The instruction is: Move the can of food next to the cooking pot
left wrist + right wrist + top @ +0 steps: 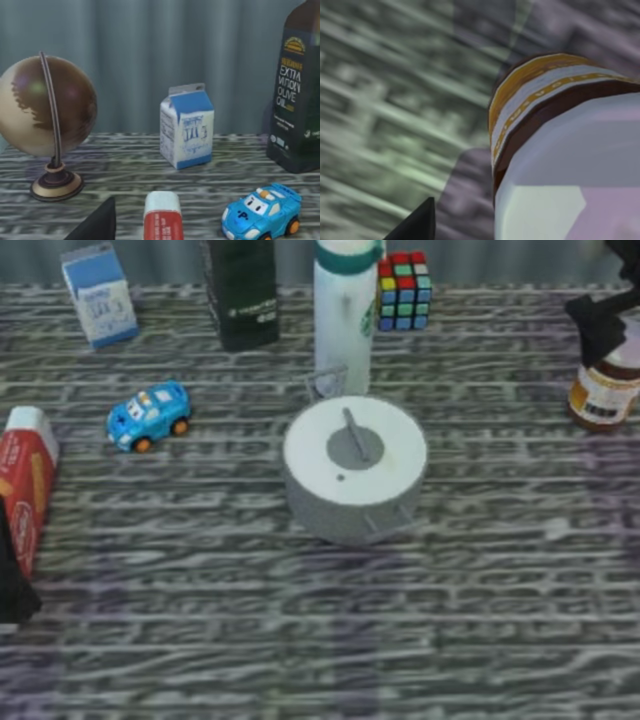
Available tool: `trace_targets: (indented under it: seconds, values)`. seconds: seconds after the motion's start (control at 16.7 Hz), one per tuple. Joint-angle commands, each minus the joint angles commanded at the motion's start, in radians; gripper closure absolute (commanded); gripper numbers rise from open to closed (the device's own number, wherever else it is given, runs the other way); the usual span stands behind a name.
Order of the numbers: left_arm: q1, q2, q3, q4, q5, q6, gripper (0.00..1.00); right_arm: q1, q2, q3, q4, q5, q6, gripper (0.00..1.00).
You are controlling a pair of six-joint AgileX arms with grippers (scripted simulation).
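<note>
Pot [354,466] sits mid bench in the top view, squat, lid on, knob up. Can of food [605,390] stands upright at the far right edge, well apart from the pot, long axis vertical. My right end effector [600,315] is right over the can top, so the right arm is clearly nearer; cannot tell from above how its fingers stand. Left end effector [12,585] parked at the left edge beside the red tube [28,480]. Open bench lies between can and pot on the pot's right side, good room to set down; white bottle [345,310] touches in behind the pot, cube [404,290] behind that, toy car [149,414] off to the left

Left wrist view: one dark fingertip low in frame, globe [47,117], milk carton [187,127], oil bottle [296,95], car again; nothing of the task

Right wrist view: can fills the frame, label band and pale top very close, one dark fingertip [415,222] beside it; grip state I cannot tell, likely closing in from above
</note>
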State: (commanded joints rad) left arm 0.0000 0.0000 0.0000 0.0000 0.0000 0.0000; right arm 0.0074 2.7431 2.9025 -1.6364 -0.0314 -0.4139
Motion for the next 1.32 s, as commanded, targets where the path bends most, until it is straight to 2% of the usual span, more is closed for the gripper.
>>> trace_targets:
  seconds: [0.54, 0.84, 1.32]
  values:
    - [0.0, 0.0, 0.0, 0.0, 0.0, 0.0, 0.0, 0.004, 0.241, 0.329, -0.084, 0.004, 0.003, 0.0]
    - [0.0, 0.0, 0.0, 0.0, 0.0, 0.0, 0.0, 0.004, 0.259, 0.349, -0.09, 0.005, 0.004, 0.0]
    - [0.0, 0.0, 0.0, 0.0, 0.0, 0.0, 0.0, 0.004, 0.259, 0.349, -0.09, 0.005, 0.004, 0.6]
